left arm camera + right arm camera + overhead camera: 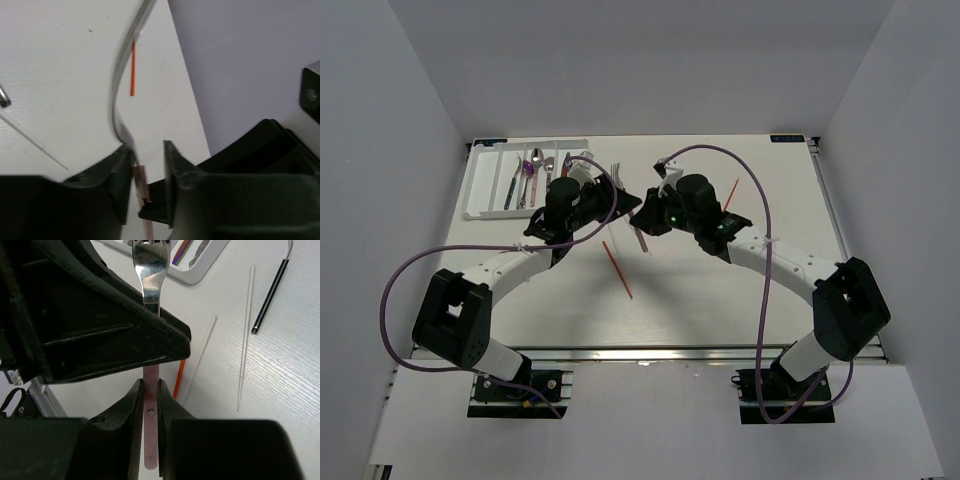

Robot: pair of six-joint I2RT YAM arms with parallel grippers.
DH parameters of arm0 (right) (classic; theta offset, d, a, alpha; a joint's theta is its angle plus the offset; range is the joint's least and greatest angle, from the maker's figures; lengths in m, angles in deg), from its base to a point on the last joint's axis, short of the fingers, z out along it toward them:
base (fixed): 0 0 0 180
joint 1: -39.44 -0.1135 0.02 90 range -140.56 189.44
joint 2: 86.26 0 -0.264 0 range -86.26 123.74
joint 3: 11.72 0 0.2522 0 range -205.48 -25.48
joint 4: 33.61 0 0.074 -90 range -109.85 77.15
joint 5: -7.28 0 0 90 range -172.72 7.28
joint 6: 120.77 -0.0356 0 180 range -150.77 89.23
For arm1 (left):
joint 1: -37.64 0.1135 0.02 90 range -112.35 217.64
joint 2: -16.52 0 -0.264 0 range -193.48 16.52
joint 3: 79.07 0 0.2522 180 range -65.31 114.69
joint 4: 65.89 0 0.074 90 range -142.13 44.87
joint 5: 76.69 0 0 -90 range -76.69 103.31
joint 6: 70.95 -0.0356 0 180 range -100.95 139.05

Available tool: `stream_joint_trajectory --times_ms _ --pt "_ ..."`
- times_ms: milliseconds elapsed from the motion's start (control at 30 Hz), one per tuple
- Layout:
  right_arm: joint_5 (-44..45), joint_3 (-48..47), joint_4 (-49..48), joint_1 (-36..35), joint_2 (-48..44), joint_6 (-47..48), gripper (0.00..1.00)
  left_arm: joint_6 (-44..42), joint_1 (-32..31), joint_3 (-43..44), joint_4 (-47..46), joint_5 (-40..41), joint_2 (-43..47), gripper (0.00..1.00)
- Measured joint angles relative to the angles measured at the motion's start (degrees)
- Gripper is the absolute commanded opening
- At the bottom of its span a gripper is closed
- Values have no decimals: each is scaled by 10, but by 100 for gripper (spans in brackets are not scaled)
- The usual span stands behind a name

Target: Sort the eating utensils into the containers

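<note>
A fork with a silver head and a pink handle hangs between both grippers over the table's middle. My right gripper is shut on the pink handle. My left gripper is open around the same fork. The handle touches its left finger and a gap stays to the other finger. The white cutlery tray at the far left holds several utensils, among them an iridescent spoon.
A red chopstick lies on the table below the grippers, another lies to the right. The right wrist view shows pale chopsticks, a dark-handled utensil and the tray's corner.
</note>
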Motion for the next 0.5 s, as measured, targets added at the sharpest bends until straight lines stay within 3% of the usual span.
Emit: stream_joint_trajectory --times_ms 33,100,167,200,233,267,400,500 --pt "1 -2 0 -1 1 0 0 0 0 0 3 1 -1 18" --pt "4 -3 1 -1 1 0 0 0 3 2 9 3 -6 0" --pt "5 -3 0 -1 5 0 0 -7 3 9 21 3 -8 0" --pt "7 -3 -1 -1 5 0 21 -12 3 14 31 3 -9 0" --pt "7 -3 -1 -1 5 0 76 -20 3 25 50 7 -11 0" --pt "9 0 -10 1 6 -7 89 -32 3 41 73 13 -14 0" --pt "-10 47 -57 29 -14 -23 89 -127 14 144 202 79 -30 0" --pt "-15 117 -71 95 -59 -38 89 -212 55 237 290 167 -57 0"
